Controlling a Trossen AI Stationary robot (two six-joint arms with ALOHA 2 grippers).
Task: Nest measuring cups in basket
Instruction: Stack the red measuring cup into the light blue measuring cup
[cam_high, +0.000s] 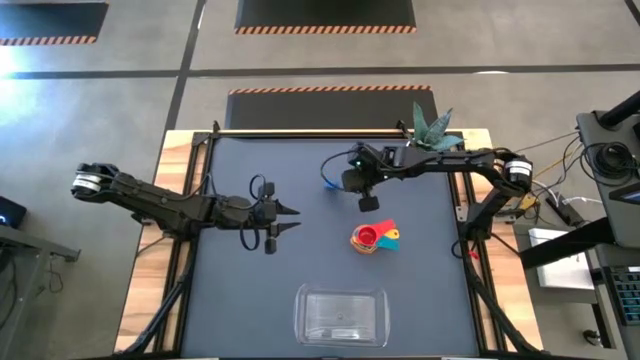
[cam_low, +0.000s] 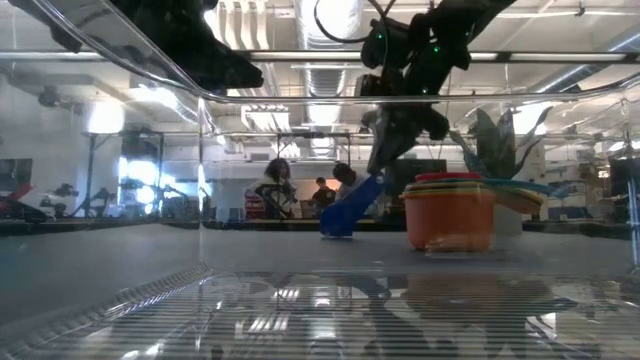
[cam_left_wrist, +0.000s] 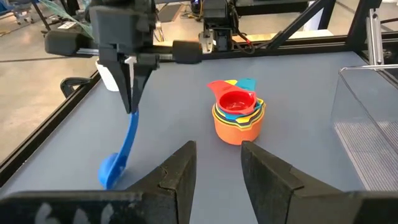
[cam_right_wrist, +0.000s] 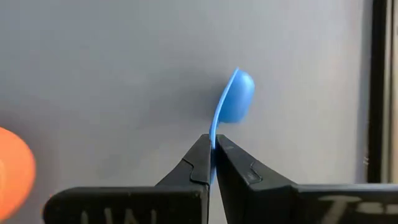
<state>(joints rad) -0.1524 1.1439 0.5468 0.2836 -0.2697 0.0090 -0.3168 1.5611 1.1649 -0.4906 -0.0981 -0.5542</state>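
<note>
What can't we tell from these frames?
- Stack of nested cups: high view too small to count; left wrist view hides most of the inner cups.
- Blue cup bowl: touching the mat or hanging above it, unclear in every view.
- Basket: in the low view its wall blurs the foreground.

The tabletop (cam_high: 250, 290) is a dark mat framed by a pale wooden edge, and it stands on a grey concrete floor (cam_high: 120, 100). On the floor beyond the tabletop's far edge lie black mats (cam_high: 325, 12) bordered with orange-and-black hazard stripes (one lies close against the tabletop, others farther off). A spiky green plant (cam_high: 432, 128) sits at the tabletop's far right corner. To the right of the tabletop, a desk (cam_high: 600, 250) carries cables and equipment. Seen level across the tabletop, the room behind is a large workshop with bright ceiling lights (cam_low: 240, 25), exposed ducts and rails overhead, and three people (cam_low: 275, 190) standing far behind the tabletop.
</note>
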